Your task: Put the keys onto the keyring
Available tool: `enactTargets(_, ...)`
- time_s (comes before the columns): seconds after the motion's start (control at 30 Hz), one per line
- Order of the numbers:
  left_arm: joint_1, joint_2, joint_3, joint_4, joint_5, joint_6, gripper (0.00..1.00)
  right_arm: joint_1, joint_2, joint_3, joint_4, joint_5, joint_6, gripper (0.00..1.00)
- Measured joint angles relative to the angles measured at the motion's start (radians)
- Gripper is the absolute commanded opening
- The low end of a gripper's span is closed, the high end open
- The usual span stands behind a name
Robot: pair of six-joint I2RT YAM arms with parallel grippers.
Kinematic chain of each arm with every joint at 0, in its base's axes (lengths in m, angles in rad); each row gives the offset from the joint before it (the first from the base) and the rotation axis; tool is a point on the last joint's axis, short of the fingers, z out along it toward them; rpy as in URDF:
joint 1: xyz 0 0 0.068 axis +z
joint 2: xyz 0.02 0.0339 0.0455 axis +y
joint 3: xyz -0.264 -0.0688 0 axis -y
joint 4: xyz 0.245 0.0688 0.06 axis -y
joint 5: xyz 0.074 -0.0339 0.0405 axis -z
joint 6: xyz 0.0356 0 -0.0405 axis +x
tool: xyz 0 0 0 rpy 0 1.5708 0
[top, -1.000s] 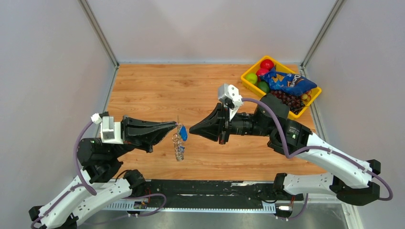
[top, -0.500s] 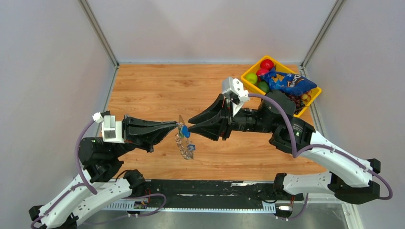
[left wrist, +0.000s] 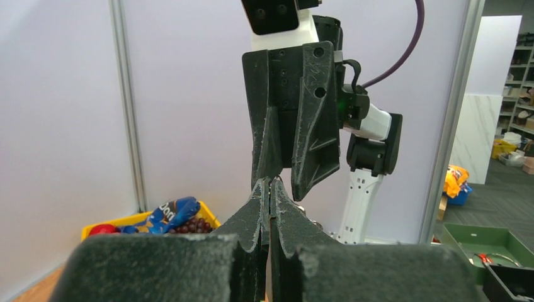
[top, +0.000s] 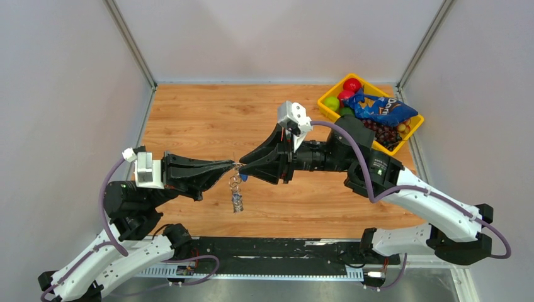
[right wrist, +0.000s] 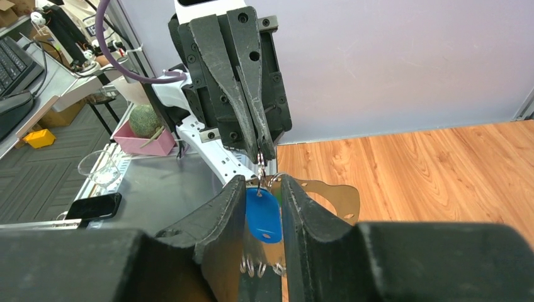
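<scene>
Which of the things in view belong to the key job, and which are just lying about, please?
In the job:
- keyring, pinched by the left tool
- blue key, between the right tool's open fingers

Lying about:
- yellow bin at the far right
- blue bag in the bin
- fruit in the bin

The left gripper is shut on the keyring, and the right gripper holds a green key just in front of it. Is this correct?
Not quite. The right wrist view shows that the right gripper is still closing on a blue key, not holding a green one. The rest stands: the left gripper is shut on the keyring, just in front of it.
</scene>
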Motion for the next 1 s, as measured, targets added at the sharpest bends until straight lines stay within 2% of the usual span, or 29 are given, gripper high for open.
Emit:
enactTargets(0.1,0.0,0.0,0.0,-0.005,0.0,0.0,0.0,0.0,0.004,0.007,0.0,-0.002,-0.003,0.22)
enactTargets(0.2,0.0,0.0,0.0,-0.006,0.0,0.0,0.0,0.0,0.005,0.013,0.0,-0.003,-0.01,0.01)
enactTargets(0.5,0.0,-0.001,0.0,-0.006,0.003,0.001,0.0,0.003,0.002,0.007,0.003,-0.003,-0.022,0.0)
enactTargets(1.0,0.0,0.003,0.0,-0.031,0.014,0.004,0.0,0.008,-0.089,-0.17,0.129,0.028,0.013,0.0)
